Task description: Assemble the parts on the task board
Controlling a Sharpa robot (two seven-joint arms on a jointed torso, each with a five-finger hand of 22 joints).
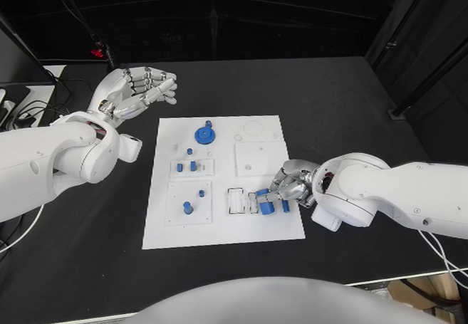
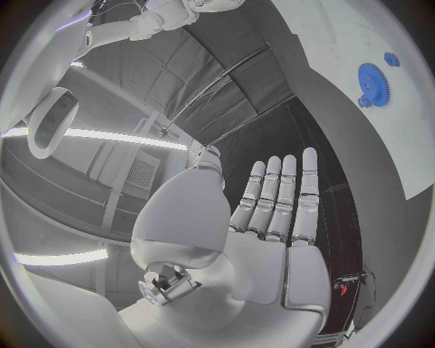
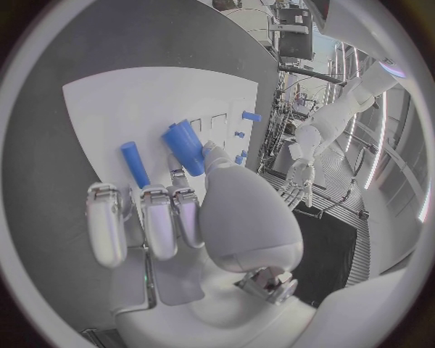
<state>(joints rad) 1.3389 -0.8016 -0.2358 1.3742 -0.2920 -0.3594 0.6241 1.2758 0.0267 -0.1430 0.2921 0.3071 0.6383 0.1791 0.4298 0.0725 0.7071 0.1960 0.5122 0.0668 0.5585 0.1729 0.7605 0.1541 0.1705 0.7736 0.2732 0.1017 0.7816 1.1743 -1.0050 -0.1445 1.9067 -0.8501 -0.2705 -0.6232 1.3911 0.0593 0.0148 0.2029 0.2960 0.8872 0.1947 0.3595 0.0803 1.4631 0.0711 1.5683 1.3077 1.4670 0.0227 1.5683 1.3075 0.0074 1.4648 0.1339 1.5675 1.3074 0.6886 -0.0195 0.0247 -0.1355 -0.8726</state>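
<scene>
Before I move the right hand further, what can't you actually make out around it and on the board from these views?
- Head view: whether the right hand grips the blue pieces; its own fingers cover the contact.
- Right wrist view: the lower end of the blue block, behind the fingers.
- Head view: the shapes of the small parts on the task board, too small.
- Left wrist view: the board beyond the blue gear, cut by the rim.

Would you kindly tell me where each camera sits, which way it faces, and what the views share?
Head view: from the robot's head, looking down at the white task board; both white arms enter.
Left wrist view: behind the silver left hand, fingers spread and holding nothing, looking past it to the board's edge and the round blue toothed gear.
Right wrist view: behind the silver right hand, beside a blue cylindrical part.
Shared: head and left wrist views both show the gear.
</scene>
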